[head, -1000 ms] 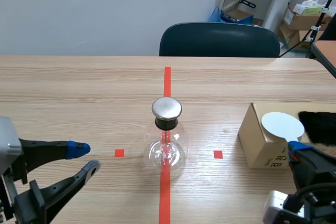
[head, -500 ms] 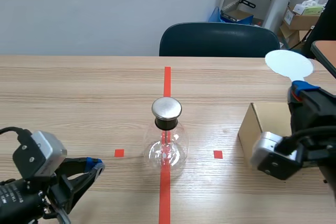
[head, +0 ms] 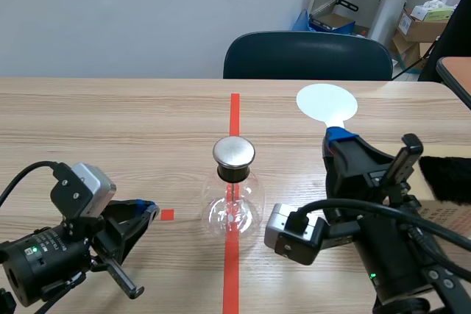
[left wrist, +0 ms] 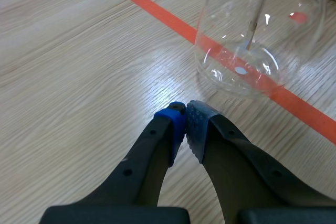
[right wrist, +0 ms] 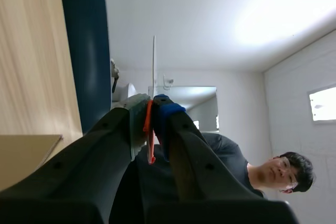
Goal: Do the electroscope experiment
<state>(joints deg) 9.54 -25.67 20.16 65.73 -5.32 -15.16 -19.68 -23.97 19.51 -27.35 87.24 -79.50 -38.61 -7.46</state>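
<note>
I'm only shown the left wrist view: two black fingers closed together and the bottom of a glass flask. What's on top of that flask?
Observer: A shiny metal cap sits on the neck of the flask.
Operator: And the other arm?
Observer: The right gripper, raised to the flask's right, holds a white disc flat by its orange-red handle.
Operator: Touching the cap?
Observer: No, the scene view shows a clear gap between disc and cap.
</note>
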